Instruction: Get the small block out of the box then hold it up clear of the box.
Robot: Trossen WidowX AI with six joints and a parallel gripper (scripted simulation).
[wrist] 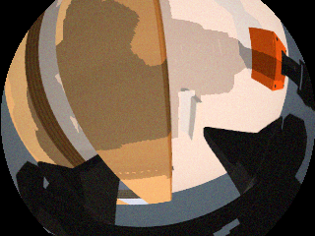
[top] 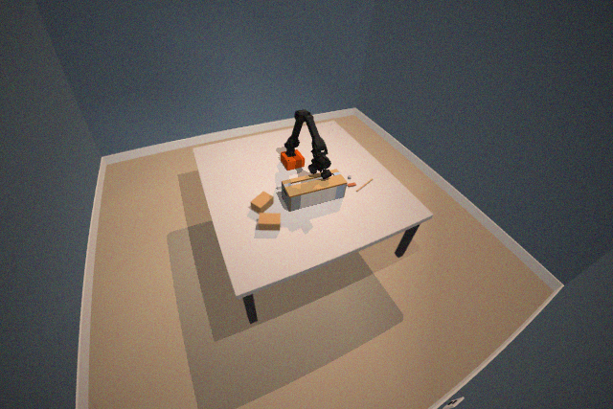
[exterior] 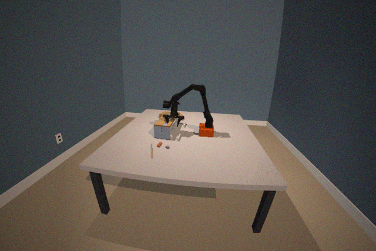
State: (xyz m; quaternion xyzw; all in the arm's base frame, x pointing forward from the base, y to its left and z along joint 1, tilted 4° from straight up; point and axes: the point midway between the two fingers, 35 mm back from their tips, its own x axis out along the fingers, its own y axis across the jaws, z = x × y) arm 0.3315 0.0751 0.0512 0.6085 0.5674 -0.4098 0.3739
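Observation:
The box [top: 316, 194] [exterior: 161, 131] has a wooden top and a grey front and stands mid-table. In the wrist view its wooden top [wrist: 112, 79] fills the left half. My gripper [top: 325, 174] [exterior: 173, 118] [wrist: 163, 140] is open and empty. It hangs just above the top of the box, astride its long edge on the arm's side, near one end. I cannot see inside the box. A small orange block [top: 351, 184] [exterior: 158, 144] lies on the table just beyond that end of the box.
A thin wooden stick [top: 364, 185] [exterior: 151, 150] and a tiny grey piece [top: 349, 177] [exterior: 167, 147] lie near the orange block. Two tan blocks [top: 261, 201] [top: 269, 220] lie beyond the box's other end. The arm's orange base [top: 292, 160] [exterior: 206, 130] [wrist: 268, 59] stands behind the box.

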